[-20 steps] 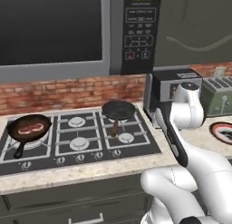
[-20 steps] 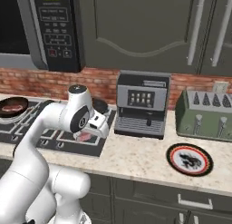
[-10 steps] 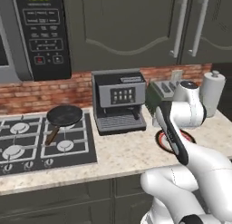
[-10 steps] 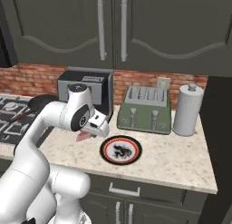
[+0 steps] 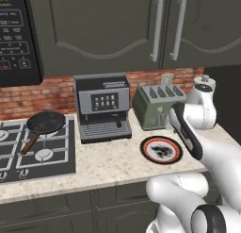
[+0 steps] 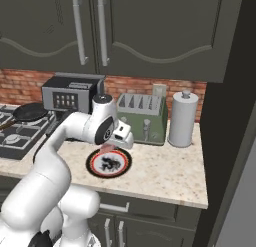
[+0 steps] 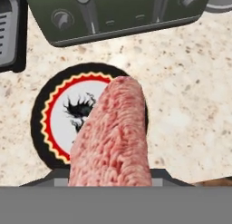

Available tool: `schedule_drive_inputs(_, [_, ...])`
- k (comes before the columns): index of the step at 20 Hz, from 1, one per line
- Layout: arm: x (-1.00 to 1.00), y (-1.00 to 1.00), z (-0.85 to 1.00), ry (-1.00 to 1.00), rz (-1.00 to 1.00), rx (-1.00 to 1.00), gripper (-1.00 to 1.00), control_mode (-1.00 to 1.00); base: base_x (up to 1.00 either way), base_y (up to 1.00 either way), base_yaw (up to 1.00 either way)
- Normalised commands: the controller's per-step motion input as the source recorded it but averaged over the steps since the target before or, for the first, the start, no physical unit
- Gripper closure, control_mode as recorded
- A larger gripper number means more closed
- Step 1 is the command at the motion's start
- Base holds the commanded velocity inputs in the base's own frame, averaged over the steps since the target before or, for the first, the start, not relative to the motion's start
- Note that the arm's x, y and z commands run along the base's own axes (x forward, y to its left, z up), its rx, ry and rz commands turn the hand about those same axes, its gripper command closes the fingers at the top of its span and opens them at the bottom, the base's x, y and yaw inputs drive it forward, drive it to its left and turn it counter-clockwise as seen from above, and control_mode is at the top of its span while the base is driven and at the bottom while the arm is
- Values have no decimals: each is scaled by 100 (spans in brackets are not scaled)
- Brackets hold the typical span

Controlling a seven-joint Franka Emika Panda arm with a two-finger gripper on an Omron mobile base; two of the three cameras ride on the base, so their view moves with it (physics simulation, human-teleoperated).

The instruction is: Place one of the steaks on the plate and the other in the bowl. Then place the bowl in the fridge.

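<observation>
One steak (image 7: 112, 137) (clamped in the pincer (image 6: 111, 147)) now hangs over the plate (image 6: 109, 163).

From my remote station: in the hand view the steak (image 7: 113, 137) covers the right part of the plate (image 7: 54, 123), and its near end is cut off at the bottom, so I cannot see the fingertips gripping it. The toaster (image 7: 118, 12) is cropped at the top edge. In the left base view my arm's forearm hides the gripper but not the plate's (image 5: 161, 149) right rim; the microwave (image 5: 16, 38) and hob (image 5: 33, 149) run off the left edge.
</observation>
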Motion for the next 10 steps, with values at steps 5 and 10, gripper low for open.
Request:
schedule_drive_inputs(5, [32, 37, -16, 1, -1, 1, 100, -100, 0, 0, 0])
schedule_drive_inputs(10, [6, 28, -54, 10, 0, 0, 100, -100, 0, 0, 0])
